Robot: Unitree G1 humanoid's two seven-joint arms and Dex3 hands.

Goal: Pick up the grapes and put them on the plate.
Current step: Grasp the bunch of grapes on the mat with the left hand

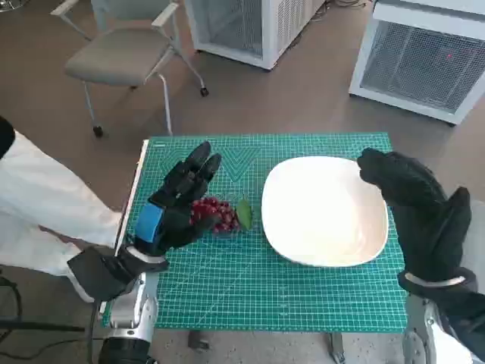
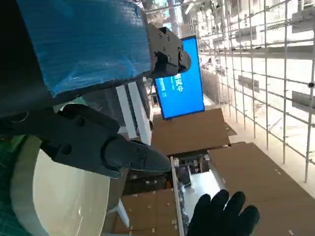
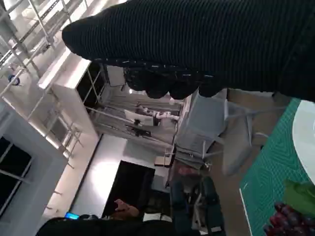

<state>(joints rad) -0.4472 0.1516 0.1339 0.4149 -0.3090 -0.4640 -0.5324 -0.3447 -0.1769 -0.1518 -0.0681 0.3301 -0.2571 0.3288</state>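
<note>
Grapes lie under the spread, seemingly empty left hand

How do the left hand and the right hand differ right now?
The left hand is bare black with blue tape, hovering over the grapes; the right hand wears a black knitted glove and stands at the plate's right edge. The left is well above the mat; the right is raised upright. Both hold nothing.
</note>
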